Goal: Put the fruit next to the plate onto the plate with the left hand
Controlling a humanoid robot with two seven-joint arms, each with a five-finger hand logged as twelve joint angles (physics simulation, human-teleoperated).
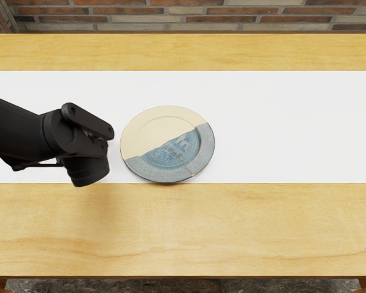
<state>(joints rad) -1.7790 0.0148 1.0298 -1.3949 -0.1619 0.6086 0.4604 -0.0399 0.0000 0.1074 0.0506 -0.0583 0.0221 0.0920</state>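
Head view: left robot hand (88, 160) just left of the plate (147, 119).
Plate sits on the bench's (232, 226) white strip (293, 122); whether the robot hand is spread or closed cannot be told; the fruit is not visible.

A light wooden tabletop (183, 232) fills nearly the whole view, its grain running from side to side in pale honey tones. A broad white strip (293, 122) lies flat across it from the left edge to the right, leaving a band of bare wood behind it and a wider one in front. Beyond the far edge stands a brick wall (171, 15) of reddish-brown and grey bricks with pale mortar lines. Below the near edge shows a thin strip of dark, speckled floor (183, 285). The light is even and soft, with only faint shadows.
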